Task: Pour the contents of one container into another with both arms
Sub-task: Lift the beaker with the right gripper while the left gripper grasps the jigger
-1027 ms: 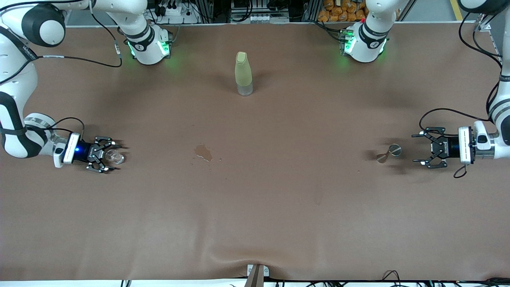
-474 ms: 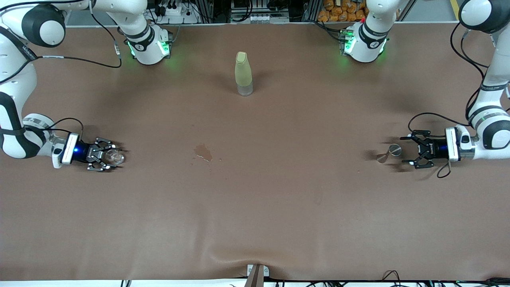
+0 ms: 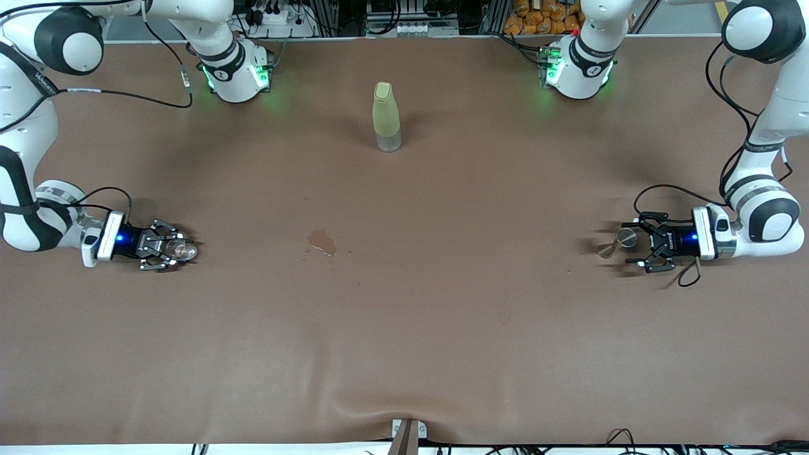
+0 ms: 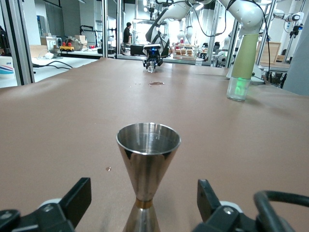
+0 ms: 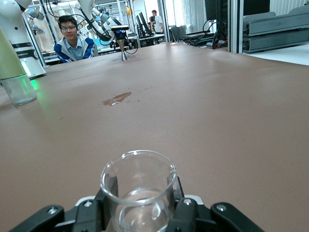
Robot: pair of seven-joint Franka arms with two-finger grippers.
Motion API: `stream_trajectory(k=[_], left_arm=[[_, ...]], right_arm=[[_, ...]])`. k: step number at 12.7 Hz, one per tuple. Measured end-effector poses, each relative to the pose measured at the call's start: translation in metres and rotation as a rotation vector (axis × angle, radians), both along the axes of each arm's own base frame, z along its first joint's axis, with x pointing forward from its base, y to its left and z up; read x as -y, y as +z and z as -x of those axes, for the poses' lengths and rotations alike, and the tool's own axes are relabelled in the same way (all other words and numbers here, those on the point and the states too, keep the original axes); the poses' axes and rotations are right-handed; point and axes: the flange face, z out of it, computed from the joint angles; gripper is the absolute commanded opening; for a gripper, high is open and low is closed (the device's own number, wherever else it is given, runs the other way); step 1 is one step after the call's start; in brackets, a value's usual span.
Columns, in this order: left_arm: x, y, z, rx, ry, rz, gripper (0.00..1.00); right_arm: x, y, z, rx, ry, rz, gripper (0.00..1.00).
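**Two robot arms at a brown table, one gripping a small glass, the other open around a metal jigger**

A tiny clear glass cup (image 3: 182, 251), round-rimmed and transparent, is sitting low at the right arm's end of the brown table (image 3: 404, 328). The right gripper (image 3: 165, 248), black with a white wrist block glowing blue, is reaching in level with the tabletop and is clamping the cup between its fingers. In the right wrist view the glass cup (image 5: 139, 191) is standing upright with the dark fingers (image 5: 189, 212) pressing against its sides, and a little clear liquid is showing at its bottom.

Taking as landmark the tall yellow-green bottle (image 3: 385, 117) with its clear base, standing upright midway between the two arm bases: the cup is lying well apart from it, nearer the front camera and toward the right arm's end.

A tiny silvery metal hourglass-shaped jigger (image 3: 619, 242) is standing upright well apart from the bottle, nearer the front camera and toward the left arm's end. The left gripper (image 3: 639, 245) is lying level with the table, its fingers spread wide on either side of the jigger. In the left wrist view the jigger (image 4: 146, 174) is rising between the two black fingertips (image 4: 77, 200), with clear gaps on both sides, so nothing is touching it.

A small wet stain (image 3: 322, 241) is marking the table nearer the front camera than the bottle, between cup and jigger.
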Motion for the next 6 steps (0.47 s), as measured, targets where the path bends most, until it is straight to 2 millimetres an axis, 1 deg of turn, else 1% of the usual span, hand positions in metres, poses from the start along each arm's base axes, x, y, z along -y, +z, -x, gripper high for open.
stream_trajectory(k=[1, 2, 5, 6], left_arm=[[0.004, -0.002, 0.0, 0.001, -0.001, 0.007, 0.88], [0.008, -0.005, -0.001, 0.001, -0.002, 0.013, 0.85], [0.015, -0.01, -0.002, 0.004, -0.004, 0.025, 0.8], [0.015, -0.011, -0.001, 0.004, -0.003, 0.025, 0.74]], right_arm=[[0.0, 0.003, -0.002, 0.005, 0.006, -0.01, 0.42], [0.0, 0.009, -0.007, 0.019, 0.017, -0.023, 0.42], [0.007, 0.034, -0.03, 0.032, 0.029, -0.031, 0.42], [0.007, 0.042, -0.036, 0.024, 0.029, -0.036, 0.42]])
